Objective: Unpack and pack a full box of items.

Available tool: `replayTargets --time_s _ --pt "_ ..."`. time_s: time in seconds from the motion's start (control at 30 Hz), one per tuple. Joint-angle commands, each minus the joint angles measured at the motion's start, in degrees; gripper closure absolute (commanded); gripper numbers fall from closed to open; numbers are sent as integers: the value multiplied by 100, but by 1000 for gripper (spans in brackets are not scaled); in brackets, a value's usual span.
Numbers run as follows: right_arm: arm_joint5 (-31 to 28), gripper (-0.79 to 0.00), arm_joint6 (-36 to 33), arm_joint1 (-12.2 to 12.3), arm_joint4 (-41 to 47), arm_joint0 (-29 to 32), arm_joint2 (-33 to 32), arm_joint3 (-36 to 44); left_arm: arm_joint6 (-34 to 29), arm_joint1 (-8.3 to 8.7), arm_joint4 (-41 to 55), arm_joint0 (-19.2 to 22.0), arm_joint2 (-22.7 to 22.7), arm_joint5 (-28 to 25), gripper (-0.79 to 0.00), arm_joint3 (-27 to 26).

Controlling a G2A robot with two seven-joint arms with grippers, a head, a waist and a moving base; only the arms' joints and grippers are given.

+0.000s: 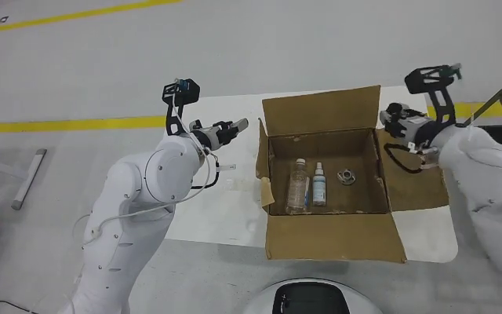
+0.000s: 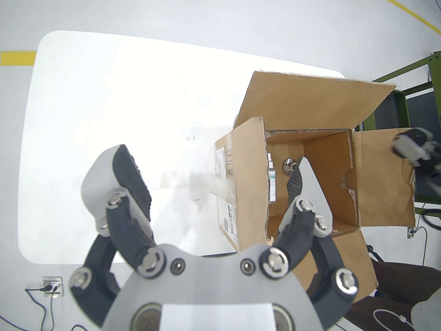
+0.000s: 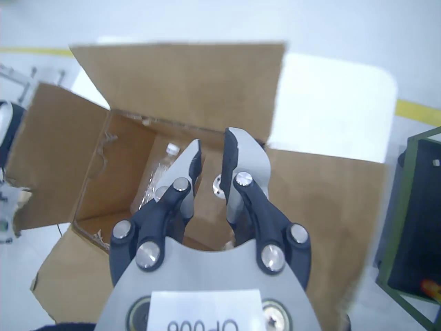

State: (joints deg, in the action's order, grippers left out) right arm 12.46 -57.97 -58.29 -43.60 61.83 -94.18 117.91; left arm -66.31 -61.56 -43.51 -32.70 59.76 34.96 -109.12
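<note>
The open cardboard box (image 1: pixel 325 235) stands on the white worktop (image 1: pixel 227 212), and four items lie on its floor. A clear bottle (image 1: pixel 297 186) and a spray bottle (image 1: pixel 319 185) lie side by side in the left half, long axes running near to far, caps toward the far wall, with a thin blue-and-white item between them. A small metal part (image 1: pixel 346 177) sits apart from them, toward the right wall. The left gripper (image 2: pixel 212 154) hangs outside the box's left wall, fingers spread wide and empty. The right gripper (image 3: pixel 212 139) is over the right flap, angled into the box, fingers only a narrow gap apart and holding nothing. The metal part lies just ahead of them, so the right arm looks better placed for it and the left for the bottles.
</note>
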Motion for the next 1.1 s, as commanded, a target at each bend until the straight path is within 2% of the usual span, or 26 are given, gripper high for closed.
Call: replayTargets --time_s 0.0,0.13,0.3,0.43,0.63,0.73,0.9,1.07 --pt "-251 0 184 27 251 444 -1000 17 0 0 0 0 0 0 -785 0" --pt "-477 0 527 19 843 1254 -2339 -374 0 0 0 0 0 0 -785 0" --pt "-701 0 881 -74 1882 2067 -3039 -1186 0 0 0 0 0 0 -785 0" --pt "-926 0 929 -160 2946 2244 -2652 -1614 0 0 0 0 0 0 -785 0" --pt "-1466 0 582 -203 4254 1893 -1883 -1749 0 0 0 0 0 0 -785 0" --pt "-1679 0 248 -197 4597 1706 -1521 -1704 0 0 0 0 0 0 -785 0" --pt "-2002 0 -415 -168 4726 1456 -906 -1529 0 0 0 0 0 0 -785 0" --pt "-2020 0 -942 -121 4062 1167 -228 -1532 0 0 0 0 0 0 -785 0"
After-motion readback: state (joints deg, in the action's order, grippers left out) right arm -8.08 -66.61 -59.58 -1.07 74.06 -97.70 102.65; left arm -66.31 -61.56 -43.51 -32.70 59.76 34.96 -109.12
